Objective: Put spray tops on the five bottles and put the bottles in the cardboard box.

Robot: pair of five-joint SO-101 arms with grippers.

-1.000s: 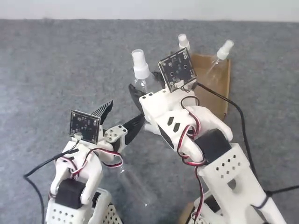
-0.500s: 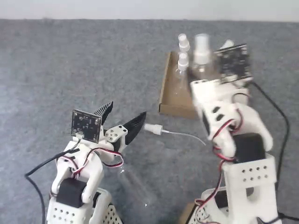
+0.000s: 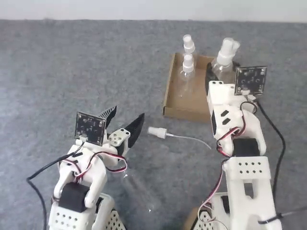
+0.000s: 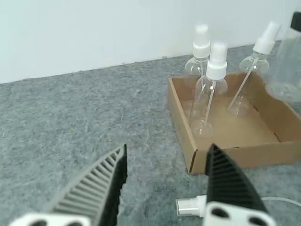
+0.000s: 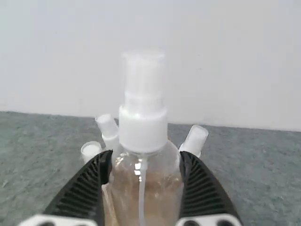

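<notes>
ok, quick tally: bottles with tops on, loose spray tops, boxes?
Bottles with tops on: 4, one in the right gripper
Loose spray tops: 1
Boxes: 1
Total: 6

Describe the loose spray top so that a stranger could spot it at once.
Start at the cardboard box on the grey carpet. Just in front of its near wall, by the left hand, lies the spray top. Unlike those on the bottles in the box, it lies flat, its thin tube trailing free.
</notes>
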